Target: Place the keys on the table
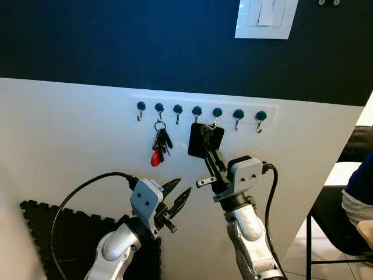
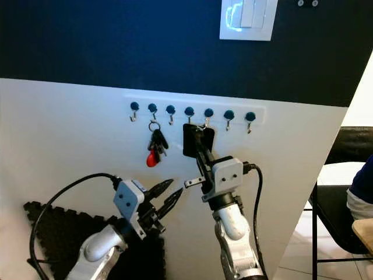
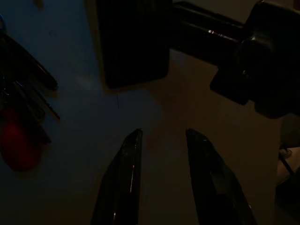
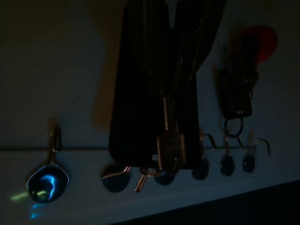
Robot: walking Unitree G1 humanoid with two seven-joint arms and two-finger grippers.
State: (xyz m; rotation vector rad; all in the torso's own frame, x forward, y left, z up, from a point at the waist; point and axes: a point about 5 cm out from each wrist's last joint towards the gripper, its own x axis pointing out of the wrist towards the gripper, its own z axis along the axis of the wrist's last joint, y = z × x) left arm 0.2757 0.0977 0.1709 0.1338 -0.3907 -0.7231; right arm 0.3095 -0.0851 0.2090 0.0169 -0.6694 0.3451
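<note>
- You are looking at a home, most likely the hallway or entry side of a living space.
- A white rack of hooks [image 1: 198, 112] runs along the two-tone wall, dark blue above and white below, the sort of spot where a household hangs its keys.
- A bunch of keys [image 1: 160, 146] with a red tag hangs from one hook, and a black key case [image 1: 201, 140] hangs from another.
- A white light switch [image 1: 266, 17] sits high on the dark part of the wall.
- A black foam mat [image 1: 64, 233] sits against the wall at your left.
- A dark chair [image 1: 332, 216] stands at your right, with a seated person's sleeve [image 1: 358, 192] showing beside it.
</note>
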